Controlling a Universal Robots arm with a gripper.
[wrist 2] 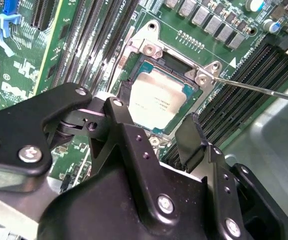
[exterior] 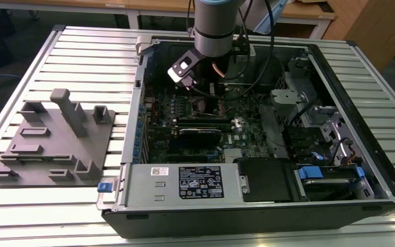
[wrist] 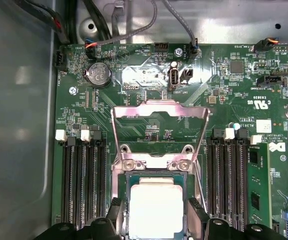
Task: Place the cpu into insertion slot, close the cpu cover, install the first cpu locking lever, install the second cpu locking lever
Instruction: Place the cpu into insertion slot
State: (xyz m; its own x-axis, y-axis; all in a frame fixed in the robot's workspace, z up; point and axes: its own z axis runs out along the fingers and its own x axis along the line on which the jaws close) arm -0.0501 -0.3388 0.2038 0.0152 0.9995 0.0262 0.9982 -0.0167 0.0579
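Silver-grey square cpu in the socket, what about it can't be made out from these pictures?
- First wrist view: the silver-grey square cpu is cut off on one side by the picture's edge.
- Second wrist view: the black gripper hides the edge of the socket nearest it.
- Both wrist views: whether the gripper grips the cpu cannot be told.

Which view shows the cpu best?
The second wrist view: the cpu lies almost whole in the insertion slot. The first wrist view crops it at the picture's edge. In the exterior view it is too small to tell.
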